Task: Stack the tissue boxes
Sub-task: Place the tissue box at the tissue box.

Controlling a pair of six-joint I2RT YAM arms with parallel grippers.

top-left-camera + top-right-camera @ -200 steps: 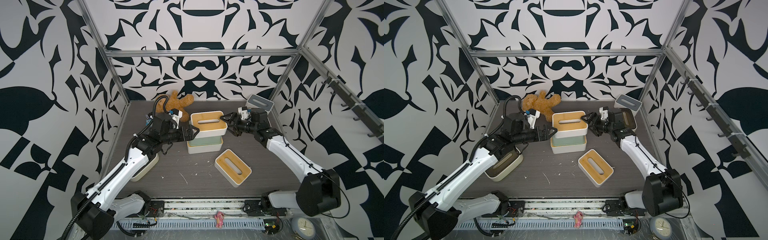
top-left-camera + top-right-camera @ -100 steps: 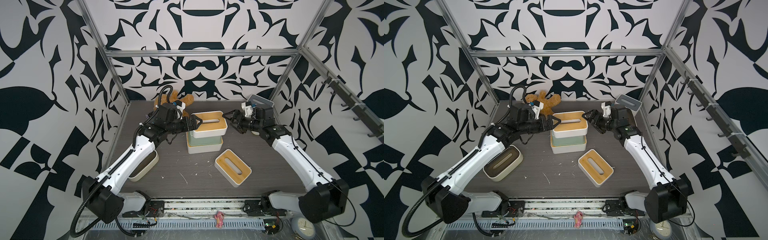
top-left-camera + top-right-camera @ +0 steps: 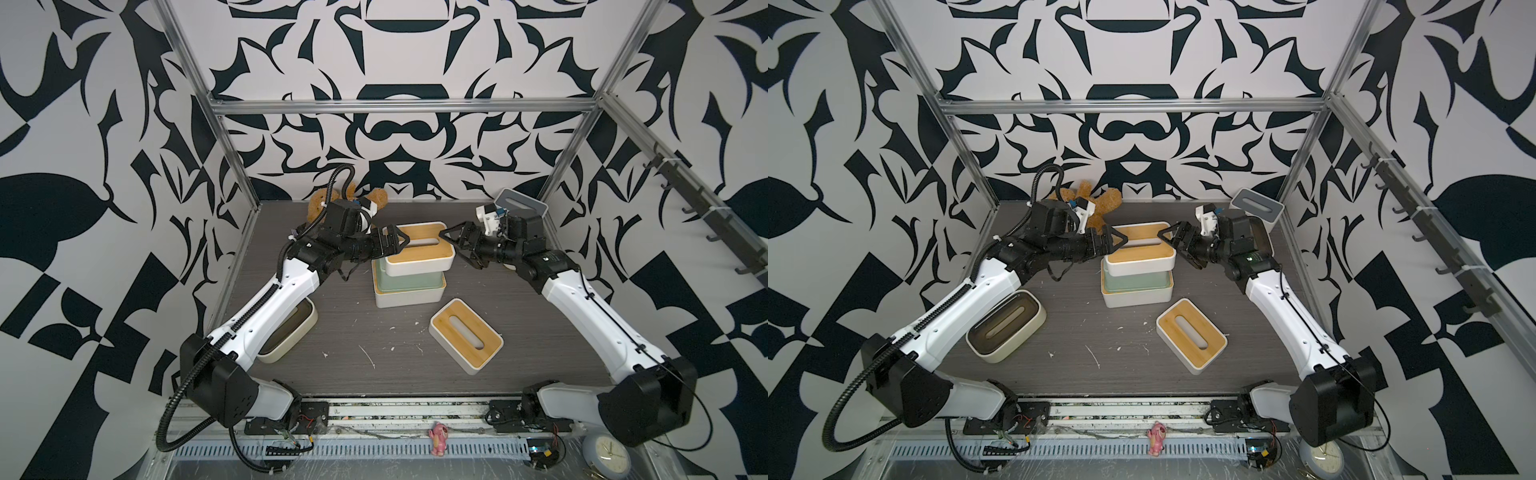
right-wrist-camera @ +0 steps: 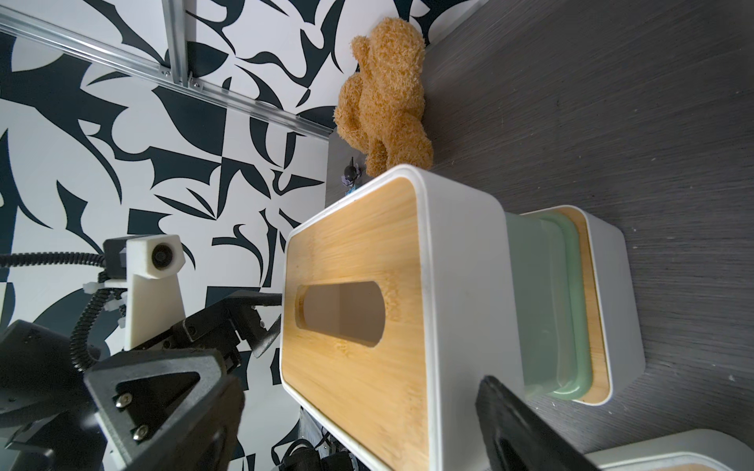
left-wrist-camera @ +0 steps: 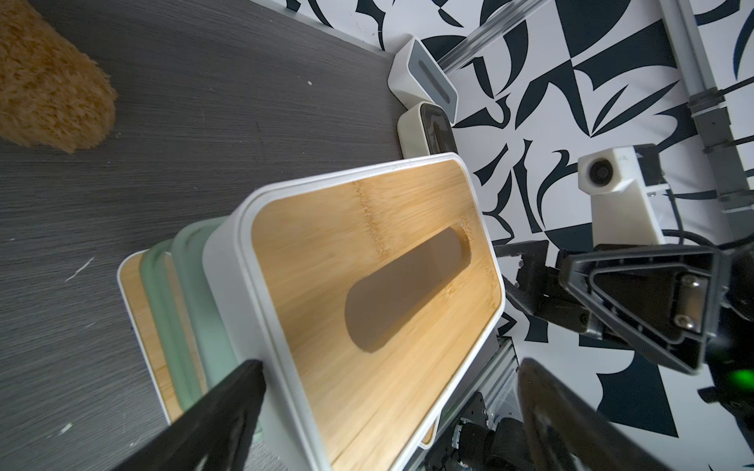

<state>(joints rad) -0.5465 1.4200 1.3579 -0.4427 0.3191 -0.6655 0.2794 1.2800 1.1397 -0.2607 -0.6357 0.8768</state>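
Grey bench (image 3: pixel 353 340): left gripper (image 3: pixel 395 243) and right gripper (image 3: pixel 456 249), both spread wide and gripping nothing, flank the top bamboo-lid box (image 3: pixel 417 249), which sits on the sage box (image 3: pixel 409 278) and the bottom white box (image 3: pixel 409 297) mid-bench. The stack is unmoved since a second ago; the left arm has swung toward the far edge.

Arms reach inward; left tool (image 3: pixel 397 247) and right tool (image 3: pixel 454 248) both gape wide.

Top box (image 3: pixel 419 249) white w/ bamboo lid, middle box (image 3: pixel 411 281) sage green, cream box (image 3: pixel 1007 326) lid prob. brown.
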